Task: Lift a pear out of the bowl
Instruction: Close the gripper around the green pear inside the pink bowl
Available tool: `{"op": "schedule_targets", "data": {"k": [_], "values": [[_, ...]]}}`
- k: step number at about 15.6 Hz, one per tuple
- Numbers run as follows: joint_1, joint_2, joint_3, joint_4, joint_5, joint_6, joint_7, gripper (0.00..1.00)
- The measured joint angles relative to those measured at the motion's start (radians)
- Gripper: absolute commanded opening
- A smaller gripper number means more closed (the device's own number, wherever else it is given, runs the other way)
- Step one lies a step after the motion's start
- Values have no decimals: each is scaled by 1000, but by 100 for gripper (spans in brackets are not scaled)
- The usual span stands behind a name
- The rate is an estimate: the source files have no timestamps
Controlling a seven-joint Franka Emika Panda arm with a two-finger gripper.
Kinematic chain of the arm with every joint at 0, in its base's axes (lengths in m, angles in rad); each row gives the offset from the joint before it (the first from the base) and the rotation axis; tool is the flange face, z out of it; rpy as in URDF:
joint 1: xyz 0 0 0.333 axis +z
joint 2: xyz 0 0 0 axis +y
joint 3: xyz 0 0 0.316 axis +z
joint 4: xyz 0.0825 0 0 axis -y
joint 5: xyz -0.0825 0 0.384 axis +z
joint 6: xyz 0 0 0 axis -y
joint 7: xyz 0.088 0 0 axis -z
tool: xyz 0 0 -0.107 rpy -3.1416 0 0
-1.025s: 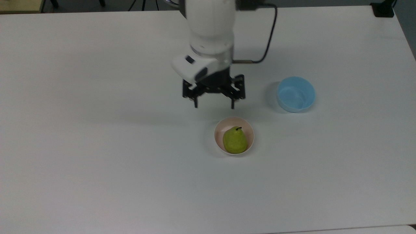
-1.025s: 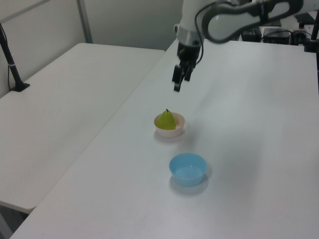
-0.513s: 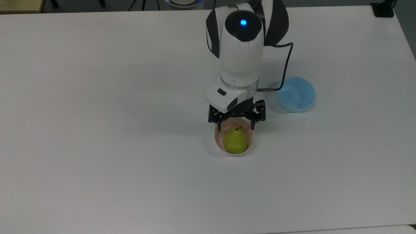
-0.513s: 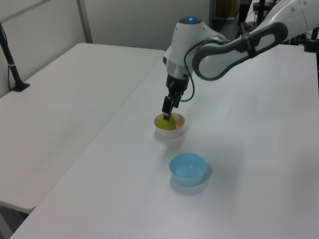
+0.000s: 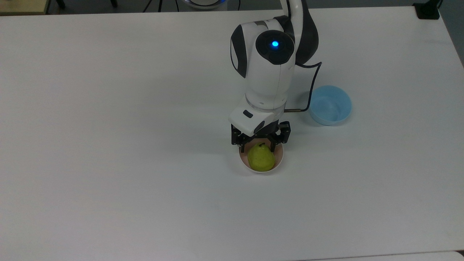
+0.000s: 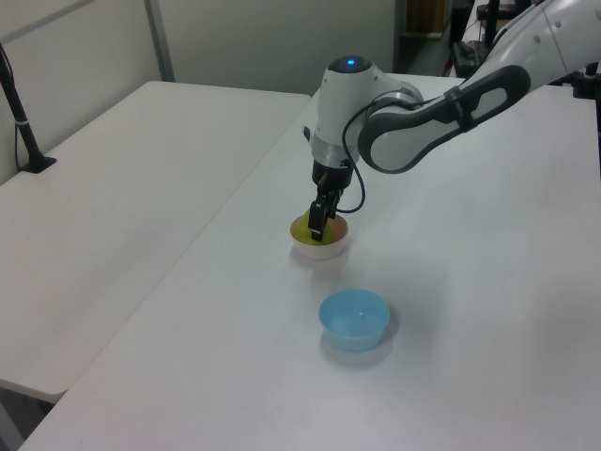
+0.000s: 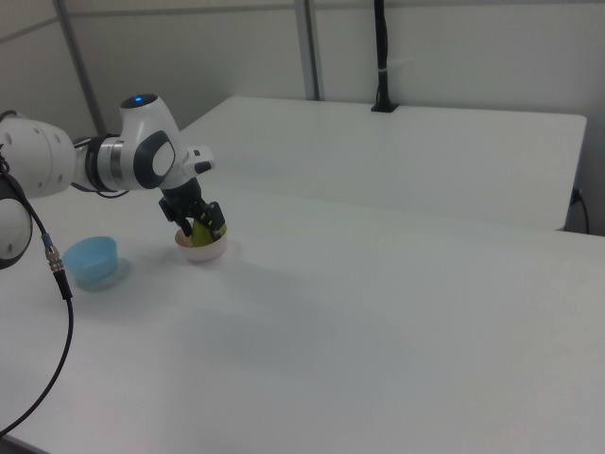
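Note:
The yellow-green pear (image 5: 260, 160) sits in the small pale pink bowl (image 5: 261, 171) near the middle of the white table. My gripper (image 5: 257, 148) is lowered into the bowl from above. Its black fingers (image 5: 242, 148) stand open on either side of the pear's upper part, close to its skin. In the left view the gripper (image 6: 317, 225) covers most of the pear (image 6: 300, 228) over the bowl (image 6: 324, 250). The right view has the gripper (image 7: 198, 225) down at the bowl (image 7: 203, 253), with a little of the pear (image 7: 201, 232) between the fingers.
A light blue bowl (image 5: 330, 105) stands empty on the table (image 5: 108, 145), to the top view's right of the pink one, with the arm's black cable hanging beside it. A second white table (image 6: 113, 188) adjoins at the left view's left.
The gripper travelled from above the table to over the bowl, then dropped down around the pear. Its fingers stand closer together now. The pear's stem has shifted slightly towards the top view's left.

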Motion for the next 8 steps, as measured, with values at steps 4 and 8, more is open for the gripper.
{"op": "schedule_targets", "data": {"k": [4, 8], "values": [[1, 4, 0, 4, -12, 0, 0, 35], [1, 5, -1, 7, -12, 0, 6, 27]]}}
